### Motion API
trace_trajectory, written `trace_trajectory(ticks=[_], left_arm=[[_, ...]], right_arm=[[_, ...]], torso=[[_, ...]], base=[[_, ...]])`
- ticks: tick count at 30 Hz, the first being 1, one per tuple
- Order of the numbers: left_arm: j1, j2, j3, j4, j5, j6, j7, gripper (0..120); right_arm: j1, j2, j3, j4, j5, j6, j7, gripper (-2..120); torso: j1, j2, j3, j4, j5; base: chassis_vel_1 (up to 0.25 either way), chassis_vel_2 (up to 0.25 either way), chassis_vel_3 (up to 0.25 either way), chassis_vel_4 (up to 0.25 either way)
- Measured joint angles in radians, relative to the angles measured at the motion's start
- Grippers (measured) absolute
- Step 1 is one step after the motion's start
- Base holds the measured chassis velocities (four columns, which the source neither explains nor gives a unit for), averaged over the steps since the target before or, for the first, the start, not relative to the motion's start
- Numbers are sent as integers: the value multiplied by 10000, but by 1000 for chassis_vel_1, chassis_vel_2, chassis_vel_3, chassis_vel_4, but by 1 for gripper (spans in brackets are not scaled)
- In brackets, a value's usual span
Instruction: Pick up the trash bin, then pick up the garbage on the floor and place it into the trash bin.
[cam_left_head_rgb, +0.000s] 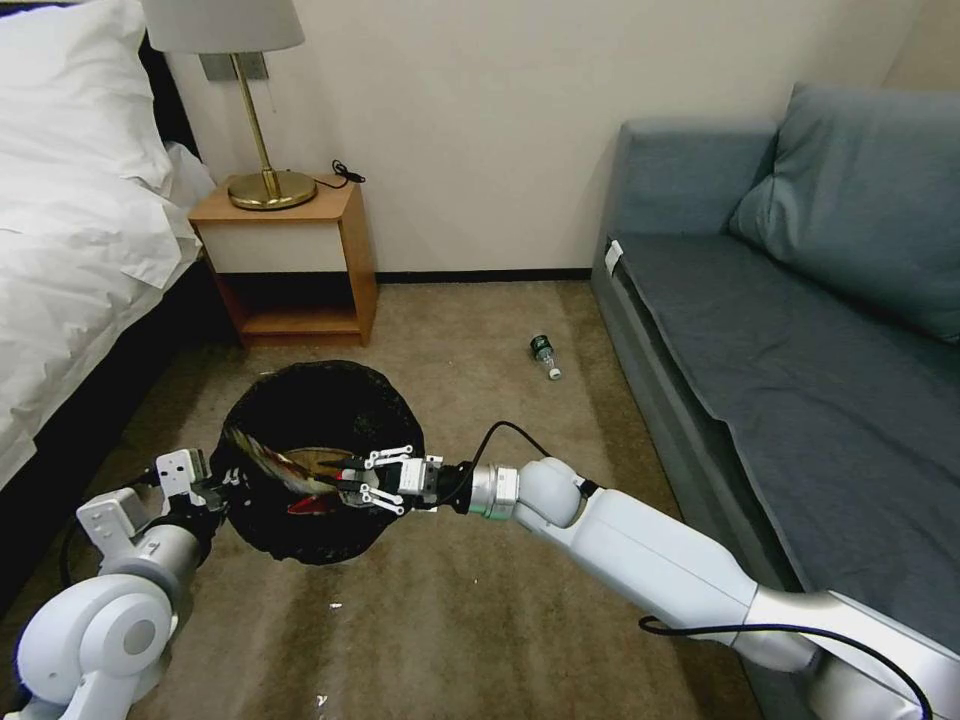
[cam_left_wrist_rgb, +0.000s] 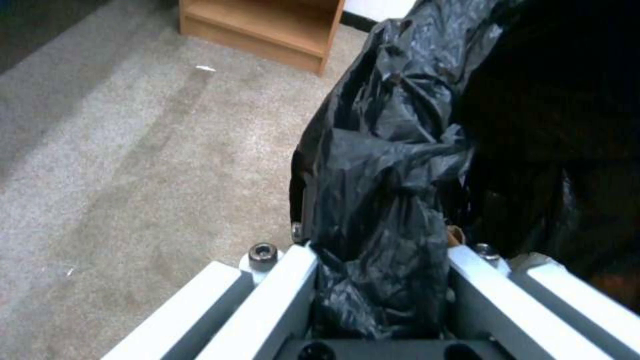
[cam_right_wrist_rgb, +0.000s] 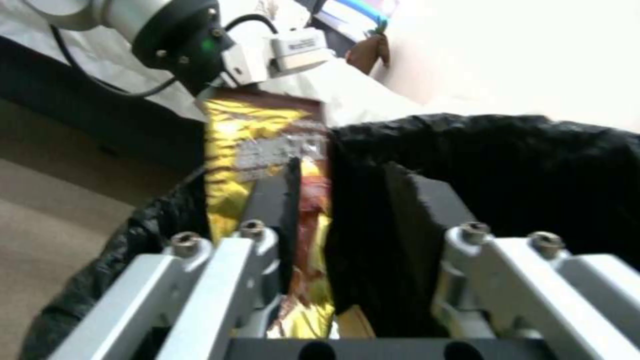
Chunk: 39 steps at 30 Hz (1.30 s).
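Note:
The trash bin (cam_left_head_rgb: 300, 400), lined with a crinkly black bag, hangs a little above the carpet. My left gripper (cam_left_head_rgb: 215, 485) is shut on its bag-covered rim (cam_left_wrist_rgb: 380, 200). My right gripper (cam_left_head_rgb: 345, 483) reaches over the bin's mouth from the other side, its fingers open. A shiny gold-and-dark snack wrapper (cam_right_wrist_rgb: 247, 145) leans against one finger (cam_right_wrist_rgb: 270, 200) and stretches across the inside of the bin (cam_left_head_rgb: 275, 462). A red scrap (cam_left_head_rgb: 305, 505) lies beneath it. A small clear bottle with a green label (cam_left_head_rgb: 545, 357) lies on the carpet near the sofa.
A grey-blue sofa (cam_left_head_rgb: 800, 330) fills the right side. A wooden nightstand (cam_left_head_rgb: 290, 260) with a brass lamp stands against the wall, and a bed with white linen (cam_left_head_rgb: 70, 220) is on the left. Tiny white scraps (cam_left_head_rgb: 335, 605) dot the carpet.

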Motion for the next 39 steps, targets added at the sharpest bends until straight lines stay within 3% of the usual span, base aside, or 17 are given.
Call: trace_trajectory(ticks=[4,6,10,12,13,14,16,17,19,20,22,26,33,35,37,39], left_arm=[[-51,8,12,108,-41,7,-51,0],[-99,41,-7,274,-48,8,-55,0],[-118,72,-54,383,-45,6,-19,0],[-119,74,-106,455,40,-106,240,0],[-116,58,-134,479,104,-205,344,0],[-116,58,-134,479,104,-205,344,0],[-32,-44,-246,476,267,-356,517,0],[-32,-44,-246,476,267,-356,517,0],[61,-160,-330,394,443,-446,625,0],[61,-160,-330,394,443,-446,625,0],[104,-265,-334,317,721,-625,884,0],[174,-375,-356,271,932,-774,1085,0],[363,-596,-456,-52,976,-648,1034,0],[431,-650,-507,-165,882,-390,722,0],[495,-734,-599,-231,406,146,-76,0],[514,-741,-611,-230,216,264,-271,0]], right_arm=[[-10,-69,494,110,215,159,-68,57],[-11,-470,1075,815,727,182,-43,68],[-46,-995,1593,1793,1100,2,529,78],[-337,-1493,2518,2910,1438,-593,1836,88],[-575,-1673,2941,3413,1544,-1079,2987,93],[-575,-1673,2941,3413,1544,-1079,2987,93],[-1089,-1729,3602,4071,1665,-2043,5701,99],[-1089,-1729,3602,4071,1665,-2043,5701,99],[-1800,-1551,4417,4339,1646,-2769,7432,100],[-1800,-1551,4417,4339,1646,-2769,7432,100],[-2913,-1323,5443,4457,1236,-3230,8727,100],[-4080,-1261,6441,4641,748,-3508,9430,100],[-6299,-1153,8496,5144,91,-3834,9302,100],[-6855,-1027,8890,5245,-54,-3802,9149,100],[-7766,-664,9251,5402,-458,-3516,8779,100],[-8000,-501,9274,5428,-598,-3431,8678,100]], torso=[[0,0,0,3,0],[0,0,1,4,0],[0,0,-1,1,-2],[-1,0,-2,2,-1],[0,0,-2,-7,-3],[0,0,-2,-7,-3],[0,0,-2,-3,2],[0,0,-2,-3,2],[0,0,-1,8,1],[0,0,-1,8,1],[-1,0,-2,1,2],[0,0,0,-1,4],[-1,0,-2,-3,2],[-1,0,-2,-1,1],[-1,1,-3,3,0],[0,0,-2,3,-3]], base=[[0,0,0,0],[0,0,0,0],[0,0,0,0],[0,0,0,0],[0,0,0,0],[0,0,0,0],[0,0,0,0],[0,0,0,0],[0,0,0,0],[0,0,0,0],[0,0,0,0],[0,0,0,0],[0,0,0,0],[0,0,0,0],[0,0,0,0],[0,0,0,0]])
